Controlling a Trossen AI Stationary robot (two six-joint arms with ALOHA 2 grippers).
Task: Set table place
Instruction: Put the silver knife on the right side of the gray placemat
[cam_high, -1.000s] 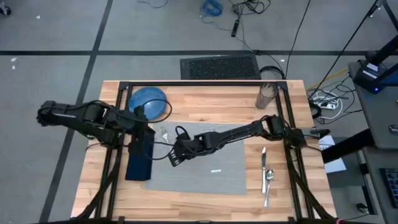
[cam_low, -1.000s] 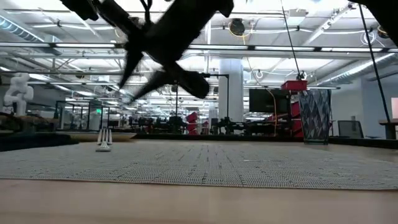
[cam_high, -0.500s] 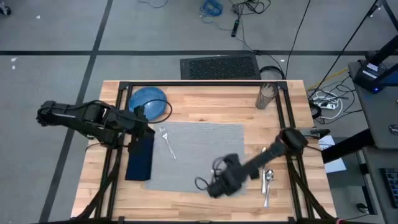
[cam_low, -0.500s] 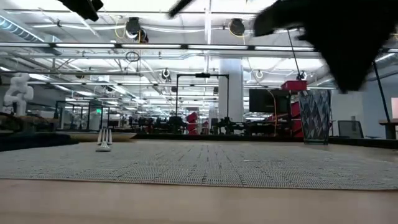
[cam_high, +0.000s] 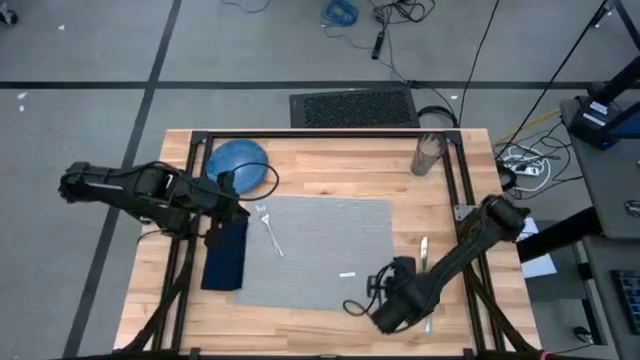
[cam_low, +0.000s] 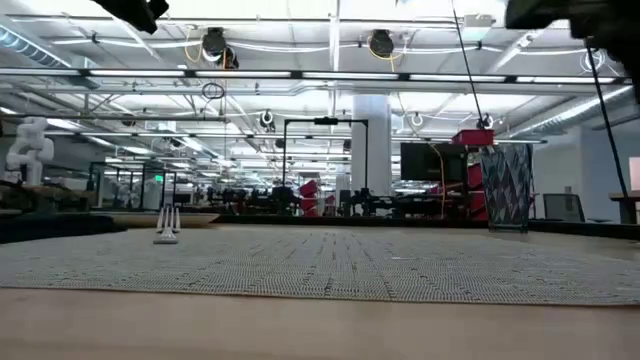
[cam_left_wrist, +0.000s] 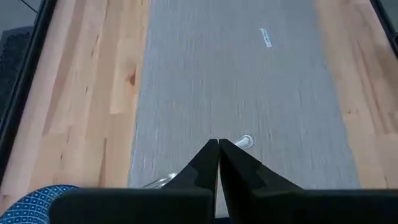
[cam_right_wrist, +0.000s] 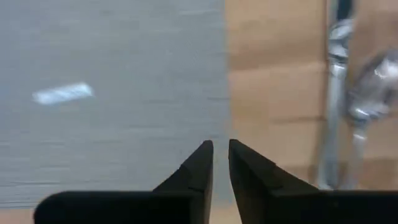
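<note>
While the flat light-grey rectangular fabric placemat (cam_high: 325, 248) lies spread across the middle of the light butcher-block wooden desk (cam_high: 330, 165), the step in hand looks like fetching the cutlery for the mat's right side. A slim silver fork (cam_high: 268, 229) lies on the mat's left part, beside a dark navy folded cloth napkin (cam_high: 226, 252) that sits along the mat's left edge. A round blue dish (cam_high: 240, 164) sits at the desk's far left corner, off the mat.

The right end effector (cam_high: 392, 310) hovers over the mat's near right corner, its fingers nearly together and empty, with a silver knife (cam_high: 423, 253) and a silver spoon (cam_high: 433, 290) lying just beside it on bare wood. The left end effector (cam_left_wrist: 218, 155) waits over the mat's left edge near the fork, fingers pressed together, holding nothing.

The next move probably calls for the right fingers to spread, line up along one utensil's handle and descend on it.
</note>
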